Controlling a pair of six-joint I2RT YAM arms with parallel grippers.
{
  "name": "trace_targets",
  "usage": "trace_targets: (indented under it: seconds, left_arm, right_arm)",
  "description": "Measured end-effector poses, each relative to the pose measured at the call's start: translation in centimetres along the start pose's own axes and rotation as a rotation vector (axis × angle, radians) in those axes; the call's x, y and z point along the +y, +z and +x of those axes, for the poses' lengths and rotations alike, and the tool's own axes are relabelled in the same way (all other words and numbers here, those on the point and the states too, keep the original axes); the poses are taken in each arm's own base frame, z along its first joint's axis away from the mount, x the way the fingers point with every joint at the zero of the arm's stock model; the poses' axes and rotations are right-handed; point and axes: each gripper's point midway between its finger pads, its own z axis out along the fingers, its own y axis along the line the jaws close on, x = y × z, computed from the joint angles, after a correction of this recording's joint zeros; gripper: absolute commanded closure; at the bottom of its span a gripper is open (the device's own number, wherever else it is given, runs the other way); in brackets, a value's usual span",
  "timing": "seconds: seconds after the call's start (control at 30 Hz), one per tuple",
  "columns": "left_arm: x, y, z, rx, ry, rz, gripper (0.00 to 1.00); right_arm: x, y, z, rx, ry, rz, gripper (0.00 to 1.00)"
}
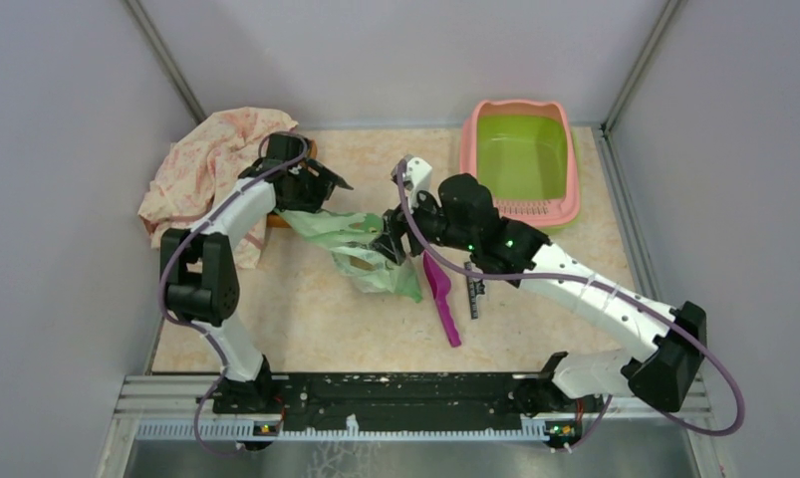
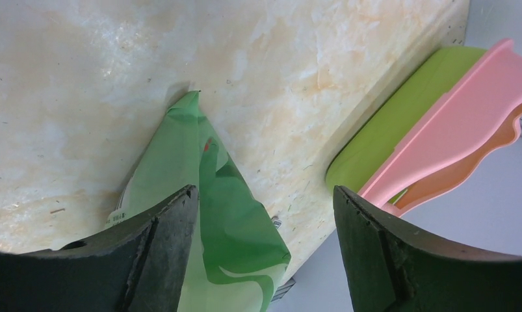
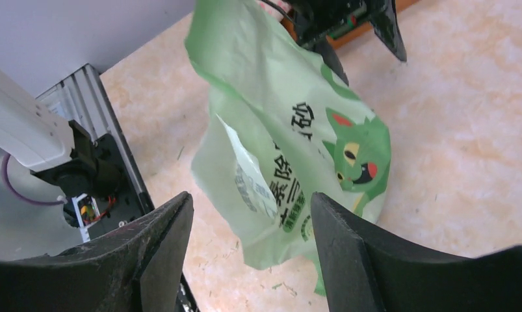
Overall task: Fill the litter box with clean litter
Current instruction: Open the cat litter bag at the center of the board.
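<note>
The 2 grippers stood released, jaws apart, with the green bag [image 1: 371, 254] stretched lengthwise between the left gripper [image 1: 311, 194] and right gripper [image 1: 391, 239], while the litter box [image 1: 535, 210], basin bare, lay behind the right gripper, nearer that arm.

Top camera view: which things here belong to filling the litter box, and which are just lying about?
For the job:
litter box, its basin bare
green printed bag, probably holding the litter
purple scoop, perhaps

Lying about:
floral cloth
brown wooden tray, mostly hidden
small black object beside the scoop, too small to identify
</note>
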Motion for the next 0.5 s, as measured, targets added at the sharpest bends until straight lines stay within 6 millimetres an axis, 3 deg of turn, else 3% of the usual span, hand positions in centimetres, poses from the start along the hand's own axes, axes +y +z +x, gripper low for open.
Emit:
trace_targets:
  seconds: [0.1, 0.17, 0.3, 0.4, 0.5]
  left_arm:
    - [-0.1, -0.3, 0.0, -0.002, 0.012, 0.005, 0.19]
    - [0.0, -0.3, 0.1, -0.001, 0.022, 0.003, 0.19]
    - [0.1, -0.3, 0.1, 0.0, 0.03, 0.0, 0.19]
    - [0.1, -0.4, 0.1, 0.0, 0.033, 0.0, 0.19]
    - [0.1, -0.4, 0.1, 0.0, 0.036, 0.001, 0.19]
  right_arm:
    - [1.6, 0.1, -1.9, -0.003, -0.079, -0.003, 0.34]
    - [3.0, 0.9, -1.5, 0.026, -0.134, -0.015, 0.36]
    - [4.1, 2.7, 2.5, 0.16, -0.234, -0.008, 0.41]
    - [3.7, 3.4, 5.2, 0.252, -0.287, 0.024, 0.41]
    - [2.8, 3.7, 6.5, 0.301, -0.329, 0.066, 0.4]
